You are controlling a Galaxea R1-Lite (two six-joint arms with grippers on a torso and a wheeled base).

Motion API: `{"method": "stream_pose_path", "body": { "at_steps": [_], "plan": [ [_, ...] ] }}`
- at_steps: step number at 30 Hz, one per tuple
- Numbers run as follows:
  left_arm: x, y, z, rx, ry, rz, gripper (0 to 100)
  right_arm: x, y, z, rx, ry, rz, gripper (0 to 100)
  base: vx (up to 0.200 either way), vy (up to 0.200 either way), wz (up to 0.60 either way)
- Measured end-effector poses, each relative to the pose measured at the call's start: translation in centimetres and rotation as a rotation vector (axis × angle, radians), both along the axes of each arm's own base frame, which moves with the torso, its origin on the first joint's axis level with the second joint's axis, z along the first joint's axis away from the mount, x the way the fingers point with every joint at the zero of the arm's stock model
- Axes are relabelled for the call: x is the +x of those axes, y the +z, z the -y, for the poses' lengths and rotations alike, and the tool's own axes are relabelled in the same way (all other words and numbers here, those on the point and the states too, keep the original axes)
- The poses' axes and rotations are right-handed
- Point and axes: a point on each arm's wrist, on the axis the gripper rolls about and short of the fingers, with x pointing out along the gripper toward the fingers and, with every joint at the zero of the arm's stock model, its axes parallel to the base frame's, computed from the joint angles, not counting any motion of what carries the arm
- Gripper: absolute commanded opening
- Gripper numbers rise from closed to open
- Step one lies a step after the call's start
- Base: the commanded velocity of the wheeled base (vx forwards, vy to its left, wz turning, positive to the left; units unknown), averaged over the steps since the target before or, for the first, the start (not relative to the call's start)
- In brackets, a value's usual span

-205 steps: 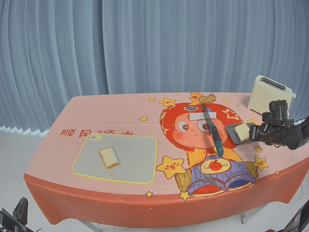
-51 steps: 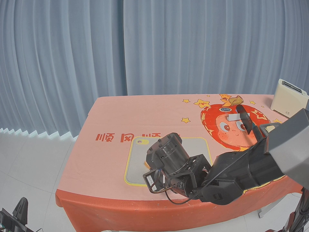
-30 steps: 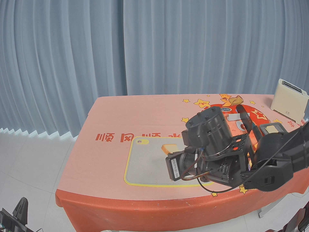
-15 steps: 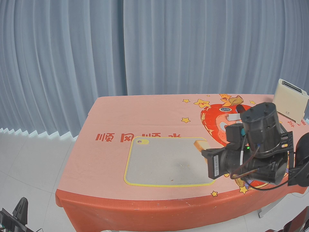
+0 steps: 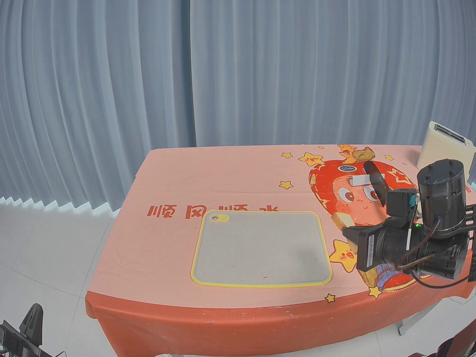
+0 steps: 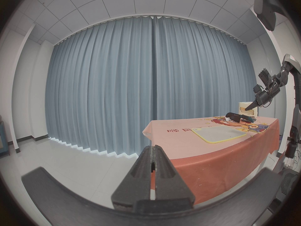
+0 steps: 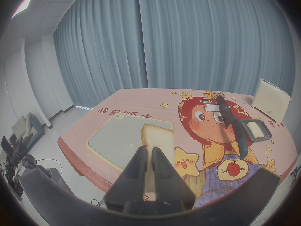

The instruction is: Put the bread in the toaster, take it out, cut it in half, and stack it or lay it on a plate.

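Pinching the pale half slice of bread with its tan crust (image 7: 157, 141) calls for little force, by my judgement: it looks light, soft and crumbly, apt to dent or tear under a hard squeeze, with the crust edge as the firmer place to take hold. The right hand (image 7: 149, 150) holds it upright by its lower part, black fingers narrowed onto its two flat faces, in the air above the pink cartoon-printed tabletop (image 7: 138, 102), just beside the right edge of the grey cutting board with the yellow rim (image 7: 114, 138). Its face is creamy white, its top edge slightly domed. A second bread piece (image 7: 255, 130) lies in the grey rectangular plate (image 7: 266, 128), beside the blue-handled knife (image 7: 233, 126) and near the cream toaster (image 7: 271, 100). The left hand (image 6: 153, 151) hangs off to the side of the tabletop, fingers pressed together, holding nothing.
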Motion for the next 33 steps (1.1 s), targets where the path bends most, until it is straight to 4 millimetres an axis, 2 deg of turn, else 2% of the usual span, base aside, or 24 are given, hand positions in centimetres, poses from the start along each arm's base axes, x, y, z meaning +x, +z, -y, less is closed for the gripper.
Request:
{"method": "stream_pose_path", "body": {
  "at_steps": [14, 33],
  "plan": [
    [0.0, 0.0, 0.0, 0.0, 0.0, 0.0, 0, -0.9, 1.6, 1.3, 0.033, -0.021, 0.058, 0, 0.0, -0.2, 0.0],
    [0.0, 0.0, 0.0, 0.0, 0.0, 0.0, 0, -0.7, 2.5, 3.4, 0.018, -0.075, 0.113, 0, 0.0, -0.2, 0.0]
  ]
}}
